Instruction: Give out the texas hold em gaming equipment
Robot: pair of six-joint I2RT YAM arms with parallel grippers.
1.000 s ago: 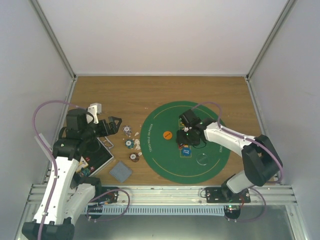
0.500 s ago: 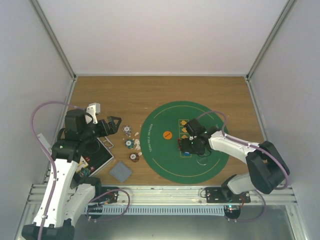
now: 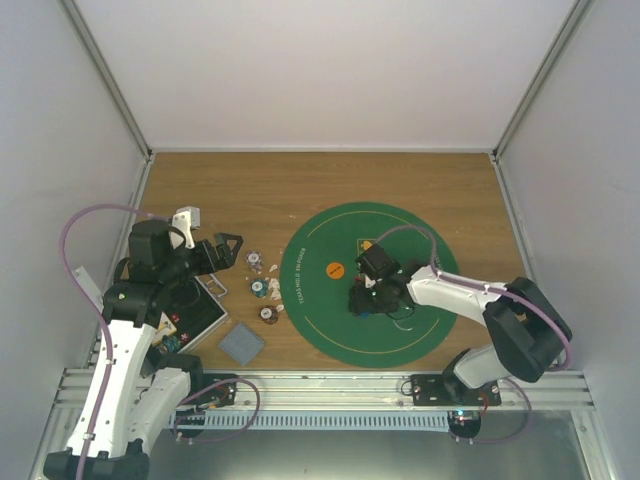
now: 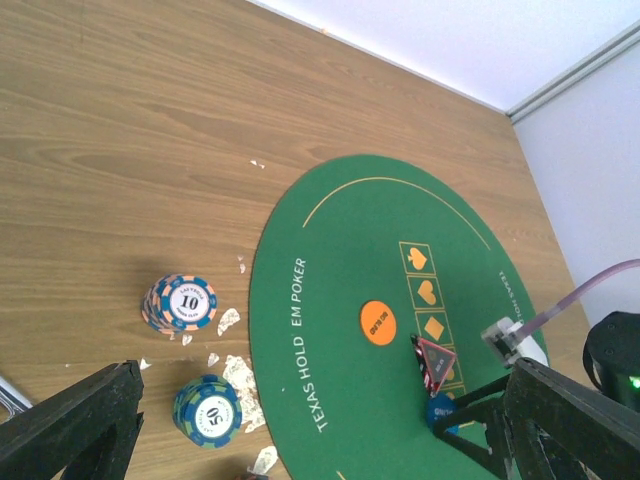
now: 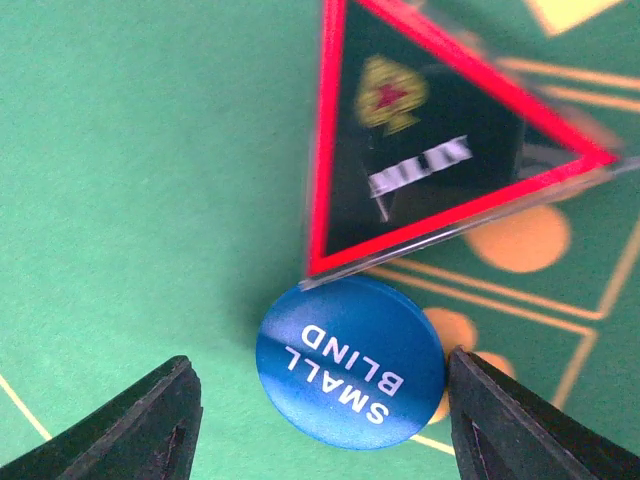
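The right gripper (image 5: 322,425) hangs low over the green mat (image 5: 120,180) with its jaws spread, holding nothing. The blue disc (image 5: 350,362) marked SMALL BLIND lies flat between its fingers (image 5: 140,425): there is a gap on one side, while the other finger sits close to the rim, and I cannot tell whether it touches. Just beyond the disc, the red-and-black triangle marker (image 5: 420,150) crowds in, its near edge meeting the disc's far rim. An orange disc (image 4: 377,322) lies apart from both, nearer the middle of the mat. The left gripper (image 4: 315,440) hovers wide open and empty above the wooden table (image 4: 120,120), off the mat's edge. Below it stand chip stacks, one marked 10 (image 4: 180,302) and one marked 50 (image 4: 207,410), with pale flakes (image 4: 238,372) scattered around them. In the overhead view a flat grey square pad rests near the table's front edge, beside the black case (image 3: 192,308) under the left arm.
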